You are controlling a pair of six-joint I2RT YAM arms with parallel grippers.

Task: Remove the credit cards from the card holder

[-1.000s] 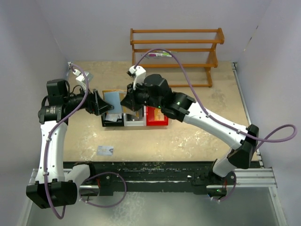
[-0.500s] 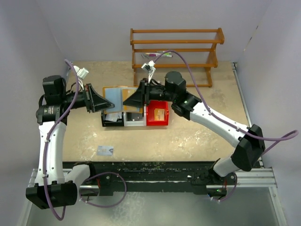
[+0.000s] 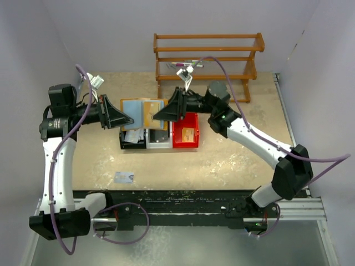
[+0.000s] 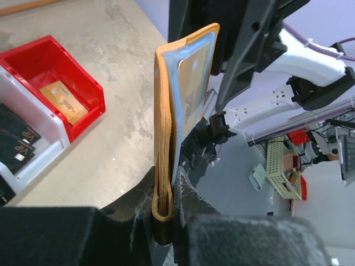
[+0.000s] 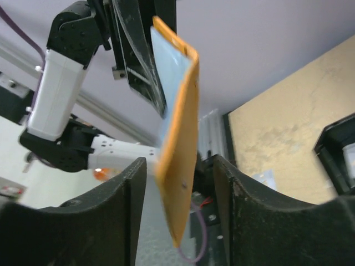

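The tan-orange card holder (image 3: pixel 145 113) hangs open above the bins, its pale blue-grey inside facing up. My left gripper (image 3: pixel 126 119) is shut on its left edge; in the left wrist view the holder (image 4: pixel 166 138) stands edge-on, pinched between the fingers (image 4: pixel 191 202). One pale credit card (image 4: pixel 194 77) sits in its inner pocket. My right gripper (image 3: pixel 159 114) is open at the holder's right edge. In the right wrist view the orange flap (image 5: pixel 178 138) hangs between the fingers (image 5: pixel 233 188) with a gap on each side.
Below the holder stand a black bin (image 3: pixel 133 139), a white bin (image 3: pixel 158 141) and a red bin (image 3: pixel 185 136) holding a tan card (image 4: pixel 64 100). Dark cards (image 4: pixel 16 145) lie in the white bin. A pale card (image 3: pixel 124 177) lies near the front edge. A wooden rack (image 3: pixel 208 55) stands at the back.
My left gripper shut on the card holder's left edge. My right gripper let go, opened and drew back to the right. The holder now lies more open, slightly farther back.
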